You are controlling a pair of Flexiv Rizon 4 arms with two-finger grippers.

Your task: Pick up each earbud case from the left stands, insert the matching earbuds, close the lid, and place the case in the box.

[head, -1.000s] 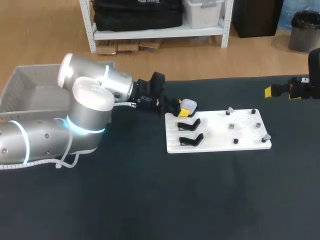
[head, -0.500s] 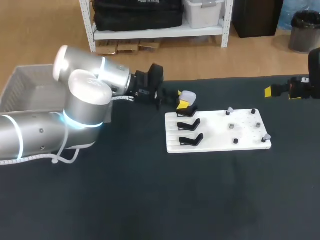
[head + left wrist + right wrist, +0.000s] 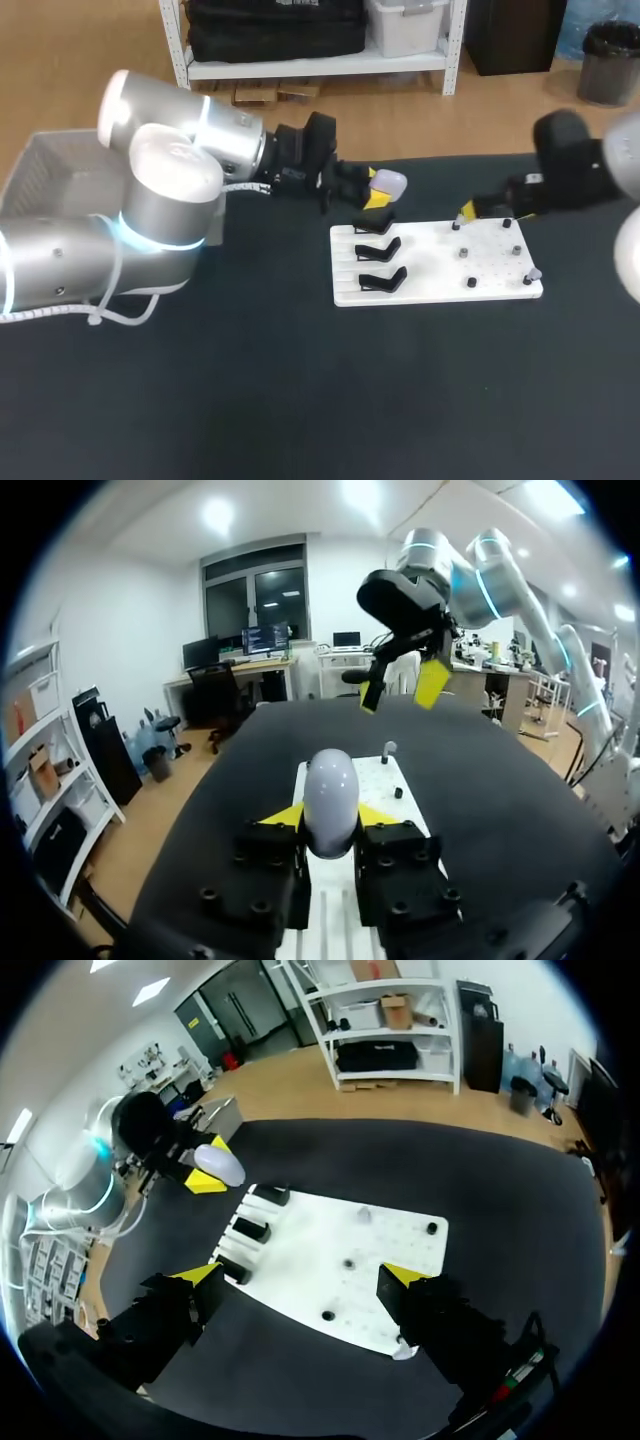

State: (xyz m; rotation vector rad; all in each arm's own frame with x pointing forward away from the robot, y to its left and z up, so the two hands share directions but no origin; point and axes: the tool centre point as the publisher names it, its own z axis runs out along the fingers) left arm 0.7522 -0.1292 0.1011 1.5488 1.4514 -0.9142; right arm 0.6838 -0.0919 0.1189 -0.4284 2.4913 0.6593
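Fingers [image 3: 283, 815] of left arm [image 3: 170, 200] pinch case [image 3: 330, 800] near stands [image 3: 378, 248].

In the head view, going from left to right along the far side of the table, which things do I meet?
Box → earbud case, held in the left hand → right hand.

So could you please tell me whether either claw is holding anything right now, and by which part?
The left claw grips the earbud case by its two sides; the right claw is open and empty.
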